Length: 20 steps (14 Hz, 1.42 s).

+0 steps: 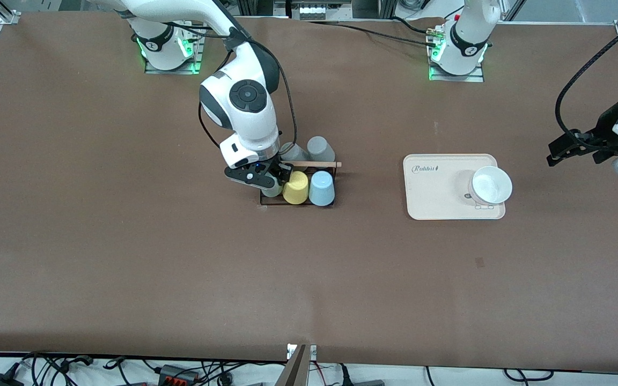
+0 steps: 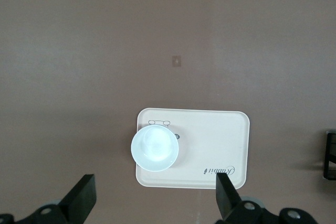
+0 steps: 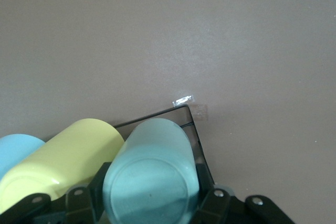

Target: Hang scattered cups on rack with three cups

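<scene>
Currently, you see the right gripper [image 1: 275, 179] at the rack [image 1: 298, 199], its jaws pinching the sage green cup [image 3: 152, 179] at the row's end toward the right arm's end of the table. Touching it stands the yellow cup [image 1: 295, 187], then the light blue cup [image 1: 322, 188] — both inverted on the rack. Grey cups [image 1: 319, 148] sit farther from the front camera. The left gripper [image 2: 152, 203] waits, jaws spread, over the cream tray [image 1: 432, 198] — which carries a white bowl [image 1: 492, 185].
</scene>
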Tool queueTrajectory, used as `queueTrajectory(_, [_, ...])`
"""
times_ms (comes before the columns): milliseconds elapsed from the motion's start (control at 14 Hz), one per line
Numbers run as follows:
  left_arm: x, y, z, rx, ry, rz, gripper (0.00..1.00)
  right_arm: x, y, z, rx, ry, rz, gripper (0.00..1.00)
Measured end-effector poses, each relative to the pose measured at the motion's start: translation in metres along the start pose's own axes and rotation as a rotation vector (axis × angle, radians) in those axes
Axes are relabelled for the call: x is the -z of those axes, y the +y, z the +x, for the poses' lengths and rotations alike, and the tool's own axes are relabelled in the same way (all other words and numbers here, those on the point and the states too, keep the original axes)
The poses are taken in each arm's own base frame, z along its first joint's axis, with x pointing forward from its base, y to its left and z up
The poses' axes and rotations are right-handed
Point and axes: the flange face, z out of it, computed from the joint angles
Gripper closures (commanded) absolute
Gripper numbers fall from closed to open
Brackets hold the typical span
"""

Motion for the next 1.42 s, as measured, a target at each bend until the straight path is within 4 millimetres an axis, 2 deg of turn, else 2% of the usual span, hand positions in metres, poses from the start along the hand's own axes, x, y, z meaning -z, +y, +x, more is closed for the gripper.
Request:
queueTrajectory(71, [0.000,0.000,0.000,0.000,0.000,0.000,0.00,0.000,0.000,0.000,0.000,0.000,0.000,0.13])
queueTrajectory(142, [0.000,0.000,0.000,0.000,0.000,0.000,0.00,0.000,0.000,0.000,0.000,0.000,0.000,0.00])
queueTrajectory(569, [0.001,0.000,0.000,0.000,0.004,-0.001,0.00,-0.002,-0.001,0.001,0.000,0.003,0.007,0.00])
queueTrajectory(783, [0.001,0.000,0.000,0.000,0.004,-0.001,0.00,0.007,0.004,0.009,-0.015,0.009,0.005,0.00])
queueTrajectory(925, [0.001,0.000,0.000,0.000,0.005,-0.001,0.00,0.024,0.018,0.025,-0.038,0.013,-0.013,0.00])
queueTrajectory(1210, [0.001,0.000,0.001,0.000,0.006,-0.001,0.00,0.070,0.061,0.063,-0.061,0.008,-0.039,0.00])
queueTrajectory(1424, [0.001,0.000,0.001,0.000,0.008,-0.001,0.00,0.095,0.087,0.088,-0.093,0.016,-0.024,0.00])
